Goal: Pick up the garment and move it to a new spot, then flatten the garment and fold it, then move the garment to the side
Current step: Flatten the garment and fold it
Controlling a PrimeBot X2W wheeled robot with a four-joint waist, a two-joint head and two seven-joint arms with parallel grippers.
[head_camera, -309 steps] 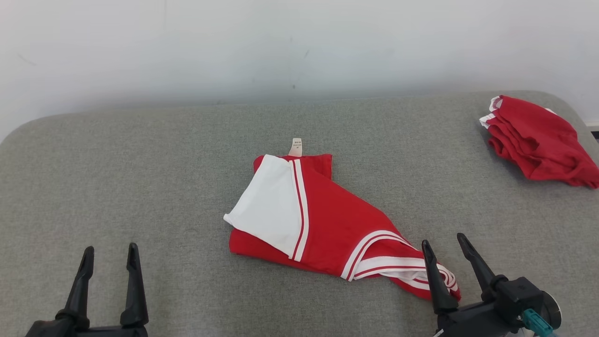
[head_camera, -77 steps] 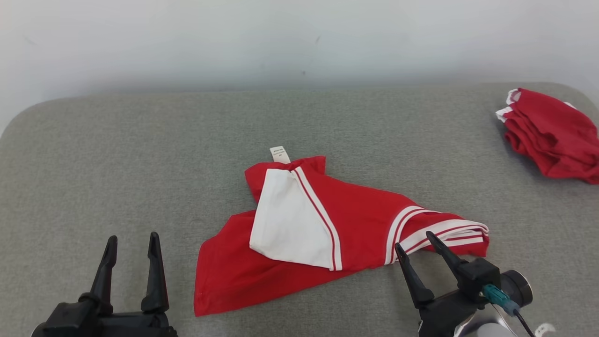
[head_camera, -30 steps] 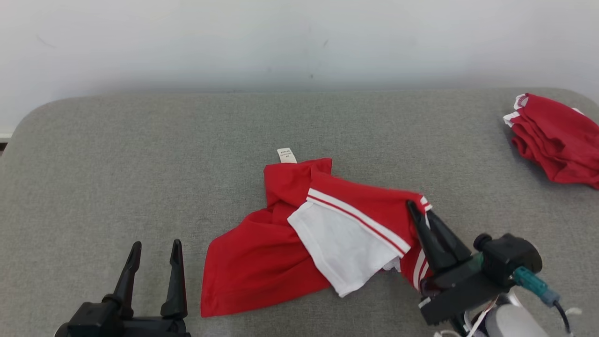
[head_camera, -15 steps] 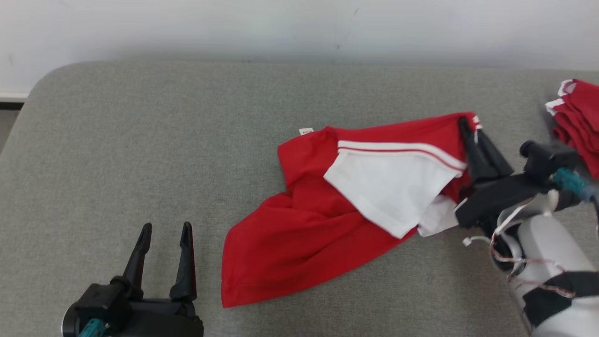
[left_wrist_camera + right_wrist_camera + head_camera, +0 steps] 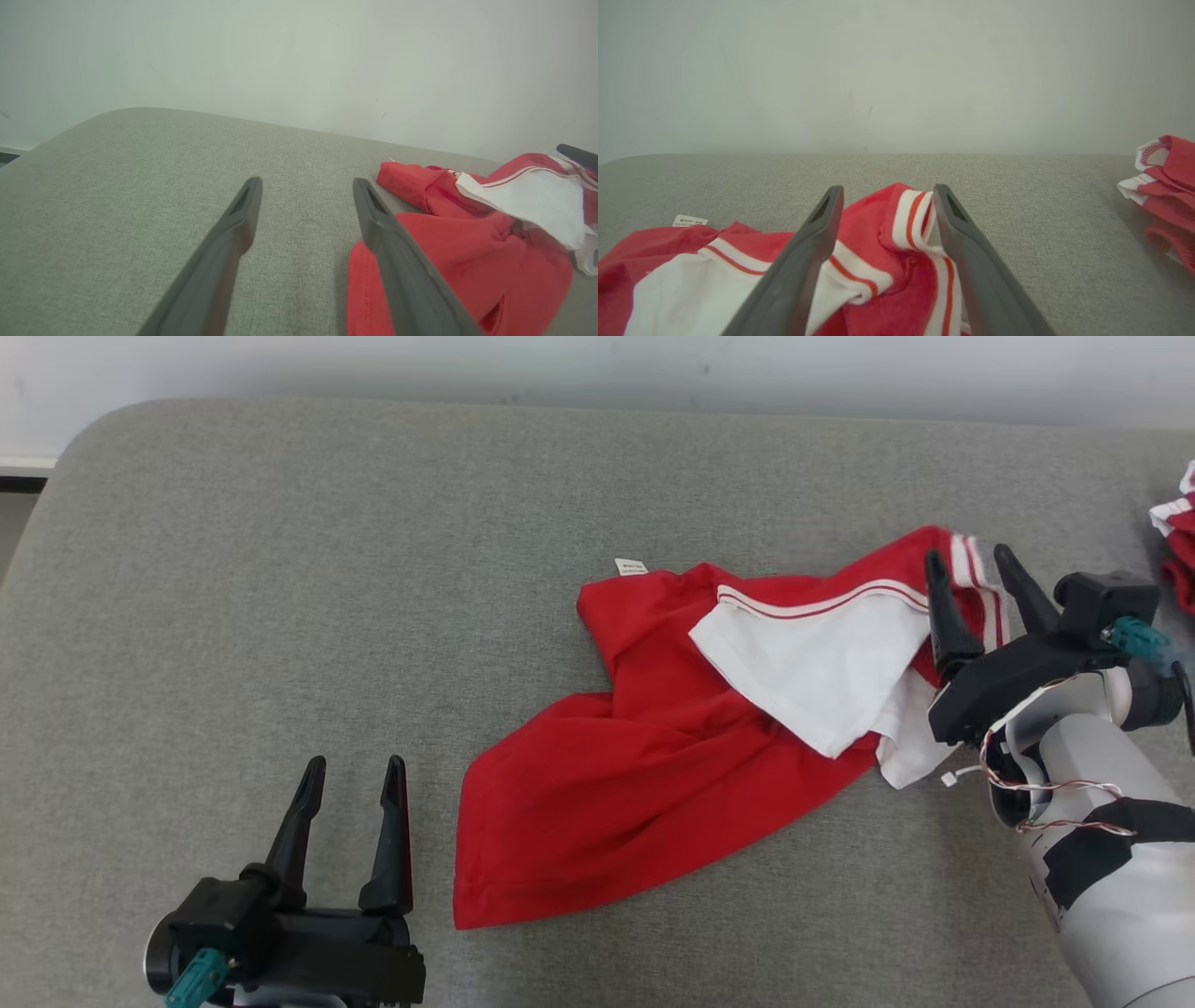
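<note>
The garment [image 5: 653,765] is red with a white panel and white-striped trim, lying crumpled on the grey padded surface [image 5: 280,569]. My right gripper [image 5: 966,565] is open at its right end, fingers straddling the striped trim [image 5: 915,214], which lies loose between them. A small white label [image 5: 631,567] pokes out at the garment's far edge. My left gripper [image 5: 353,775] stands open at the lower left, just left of the garment's near corner [image 5: 373,280], with nothing between its fingers.
A second red garment [image 5: 1178,532] with white trim lies bunched at the far right edge, also in the right wrist view [image 5: 1164,186]. A pale wall runs behind the surface. The surface's rounded left corner [image 5: 84,429] is in view.
My right gripper, shut on the striped trim a moment ago, has opened and the trim has dropped onto the surface. The camera has tilted down and turned.
</note>
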